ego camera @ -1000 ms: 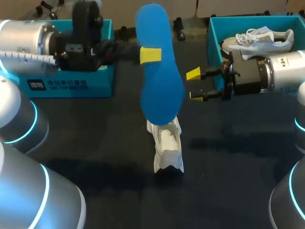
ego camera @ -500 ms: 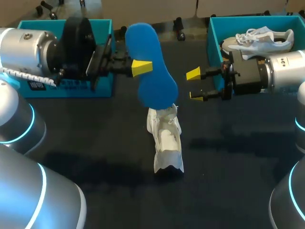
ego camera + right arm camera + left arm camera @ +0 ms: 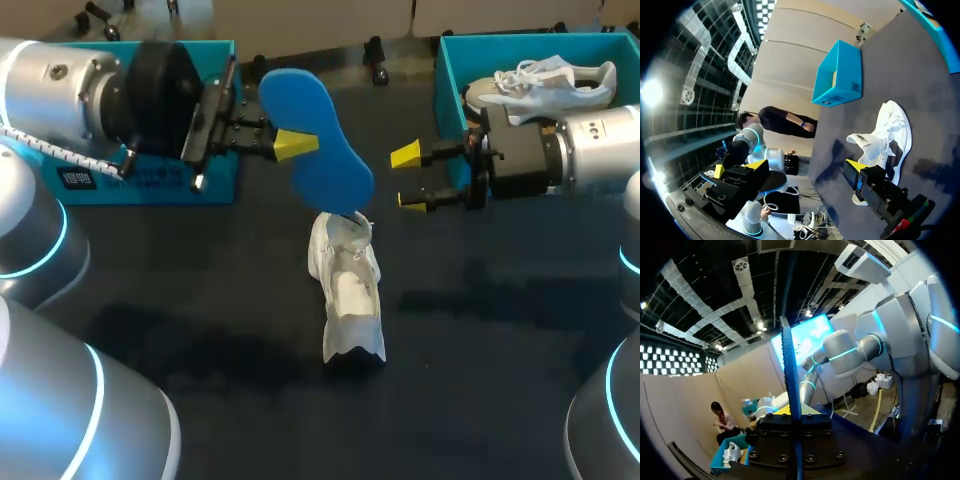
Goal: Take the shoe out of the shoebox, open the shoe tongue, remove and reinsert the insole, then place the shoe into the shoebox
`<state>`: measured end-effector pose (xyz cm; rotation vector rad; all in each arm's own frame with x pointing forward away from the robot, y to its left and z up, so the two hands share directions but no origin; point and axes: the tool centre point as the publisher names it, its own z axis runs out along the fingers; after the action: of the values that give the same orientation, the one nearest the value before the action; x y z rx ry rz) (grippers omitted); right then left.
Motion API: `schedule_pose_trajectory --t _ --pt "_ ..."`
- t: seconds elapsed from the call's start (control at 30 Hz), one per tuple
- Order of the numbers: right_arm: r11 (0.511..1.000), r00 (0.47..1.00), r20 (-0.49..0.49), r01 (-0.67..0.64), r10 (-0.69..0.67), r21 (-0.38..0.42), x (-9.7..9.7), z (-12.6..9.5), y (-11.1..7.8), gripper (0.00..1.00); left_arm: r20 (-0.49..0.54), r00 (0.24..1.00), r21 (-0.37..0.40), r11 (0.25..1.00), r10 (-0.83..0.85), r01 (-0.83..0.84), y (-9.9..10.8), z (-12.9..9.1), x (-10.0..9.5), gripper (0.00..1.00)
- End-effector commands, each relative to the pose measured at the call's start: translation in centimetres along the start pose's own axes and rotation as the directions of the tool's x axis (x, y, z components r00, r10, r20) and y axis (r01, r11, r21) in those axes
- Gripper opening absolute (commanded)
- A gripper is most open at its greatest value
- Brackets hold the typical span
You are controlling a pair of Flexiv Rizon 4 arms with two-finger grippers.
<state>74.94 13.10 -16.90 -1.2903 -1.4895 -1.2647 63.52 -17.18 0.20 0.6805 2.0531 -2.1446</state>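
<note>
A blue insole [image 3: 318, 140] hangs tilted over the middle of the table, my left gripper [image 3: 293, 145] shut on its edge. Its lower end is well above the white shoe [image 3: 349, 290], which lies on the dark table. In the left wrist view the insole [image 3: 790, 365] is edge-on, clamped in the left gripper [image 3: 792, 412]. My right gripper [image 3: 408, 178] stands open to the right of the insole, holding nothing. In the right wrist view the shoe [image 3: 886, 142] lies ahead of the open right gripper [image 3: 805, 169].
A teal shoebox [image 3: 446, 75] at the back right holds a second white shoe [image 3: 545, 82], partly behind my right arm. Another teal box [image 3: 135, 182] stands at the back left behind my left arm, also in the right wrist view as the teal box [image 3: 839, 75].
My left arm has lowered and tilted the insole, its lower end still high above the shoe. The right arm and the shoe have not moved.
</note>
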Motion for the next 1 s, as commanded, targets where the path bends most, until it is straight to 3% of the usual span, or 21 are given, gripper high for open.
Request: schedule_pose_trajectory --t 0.03,0.2,0.33,0.37,0.47,0.7,1.0 --pt "1.0 1.0 0.001 -0.001 0.001 -0.002 0.0 0.2 0.0 1.0 -0.014 0.986 -0.006 0.987 0.163 -0.163 1.3 -0.5 0.1 0.0" --pt "1.0 1.0 0.001 -0.001 0.001 -0.002 0.0 0.2 0.0 1.0 0.006 0.919 0.008 0.919 0.395 -0.395 2.7 -0.9 0.5 0.0" --pt "1.0 1.0 0.001 -0.001 0.001 -0.002 0.0 0.2 0.0 1.0 0.051 0.783 0.034 0.782 0.62 -0.622 4.1 -1.0 0.9 0.0" --pt "1.0 1.0 0.001 -0.001 0.001 -0.002 0.0 0.2 0.0 1.0 0.08 0.778 0.037 0.778 0.623 -0.627 4.2 -1.0 0.9 0.0" --pt "1.0 1.0 0.001 -0.001 0.001 -0.002 0.0 0.2 0.0 1.0 0.101 0.623 0.07 0.619 0.775 -0.782 5.0 -1.0 1.3 0.0" --pt "1.0 1.0 0.001 -0.001 0.001 -0.002 0.0 0.2 0.0 1.0 0.141 0.384 0.031 0.383 0.913 -0.923 7.2 -1.3 2.3 0.0" --pt "1.0 1.0 0.001 -0.001 0.001 -0.002 0.0 0.2 0.0 1.0 0.141 0.384 0.031 0.383 0.913 -0.923 7.2 -1.3 2.3 0.0"
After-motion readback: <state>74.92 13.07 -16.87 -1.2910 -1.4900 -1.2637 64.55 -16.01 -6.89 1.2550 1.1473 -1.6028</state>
